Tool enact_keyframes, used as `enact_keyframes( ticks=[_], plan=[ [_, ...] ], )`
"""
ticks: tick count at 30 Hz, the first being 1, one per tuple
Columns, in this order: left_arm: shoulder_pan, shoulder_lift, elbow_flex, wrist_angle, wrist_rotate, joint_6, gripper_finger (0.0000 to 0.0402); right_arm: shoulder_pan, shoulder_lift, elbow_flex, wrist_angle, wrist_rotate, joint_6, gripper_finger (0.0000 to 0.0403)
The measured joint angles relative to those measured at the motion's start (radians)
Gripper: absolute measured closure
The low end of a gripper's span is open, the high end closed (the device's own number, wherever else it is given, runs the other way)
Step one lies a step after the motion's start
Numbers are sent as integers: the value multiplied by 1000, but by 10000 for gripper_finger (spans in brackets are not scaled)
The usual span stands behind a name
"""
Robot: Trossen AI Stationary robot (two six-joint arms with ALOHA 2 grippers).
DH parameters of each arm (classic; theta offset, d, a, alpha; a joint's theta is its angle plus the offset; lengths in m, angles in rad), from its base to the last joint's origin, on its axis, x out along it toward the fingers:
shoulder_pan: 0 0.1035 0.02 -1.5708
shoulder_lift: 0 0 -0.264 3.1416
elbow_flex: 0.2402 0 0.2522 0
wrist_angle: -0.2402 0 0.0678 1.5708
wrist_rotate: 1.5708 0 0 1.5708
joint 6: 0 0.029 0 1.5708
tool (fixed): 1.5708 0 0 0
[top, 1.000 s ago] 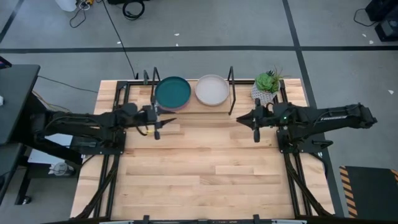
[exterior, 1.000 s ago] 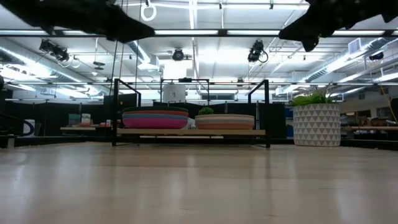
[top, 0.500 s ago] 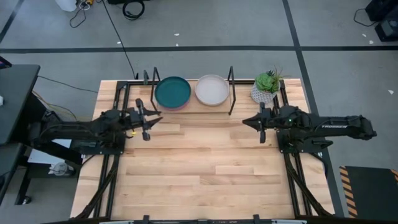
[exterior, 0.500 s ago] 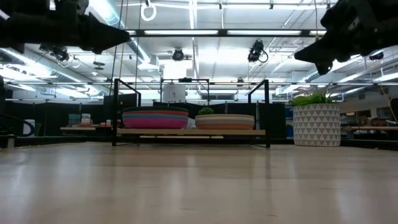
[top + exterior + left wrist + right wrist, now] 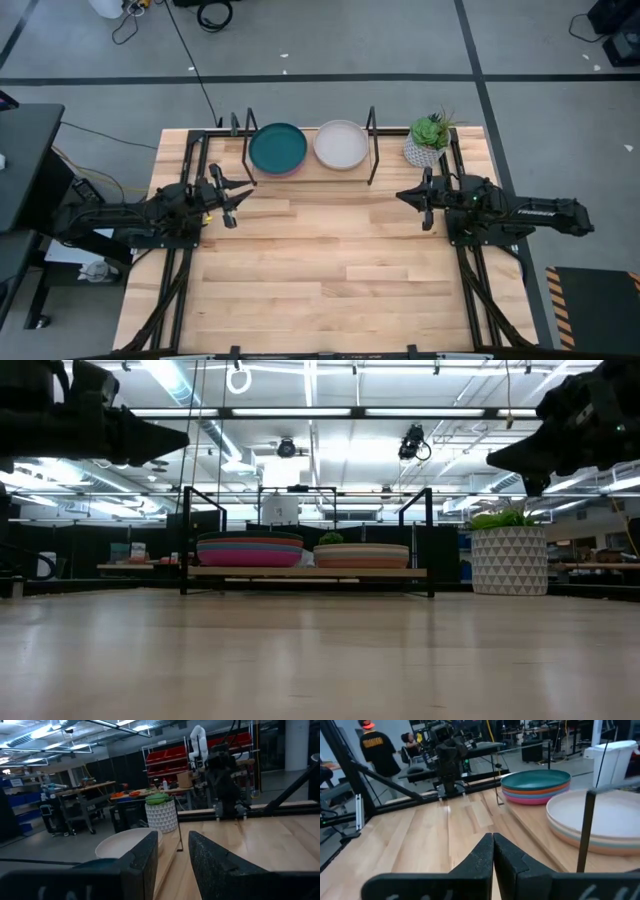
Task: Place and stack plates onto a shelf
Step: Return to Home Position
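Observation:
The plates stand in two stacks on the shelf [image 5: 310, 170] at the table's far edge. The left stack is topped by a dark teal plate [image 5: 278, 148], over orange, blue and magenta rims [image 5: 250, 549]. The right stack is topped by a cream plate [image 5: 341, 144], over tan rims [image 5: 362, 555]. My left gripper [image 5: 240, 193] hovers open near the table's left side, in front of the shelf's left end, holding nothing [image 5: 173, 840]. My right gripper [image 5: 408, 197] hovers shut near the right side, in front of the shelf's right end, also bare [image 5: 493, 837].
A potted green plant in a white patterned pot [image 5: 428, 140] stands at the far right corner beside the shelf. Black upright frames [image 5: 372, 130] close the shelf's ends. A broad stretch of bare wooden tabletop [image 5: 320, 270] lies toward the near edge. A person [image 5: 377, 750] stands in the room beyond.
Both arms have drawn back from the shelf: my left gripper has moved toward the table's left edge and my right gripper toward the right edge. Both have come lower in the low view. The plate stacks have stayed where they were.

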Motion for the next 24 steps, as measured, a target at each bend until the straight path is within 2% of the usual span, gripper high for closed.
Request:
enact_keyframes(
  ticks=[9, 24],
  plan=[
    [0, -62, 0, -51, -1, 0, 285, -4, -61, -92, 19, 0, -10, 387],
    [0, -61, 0, -51, -1, 0, 285, -4, -32, -94, 33, 6, -10, 387]
  ],
)
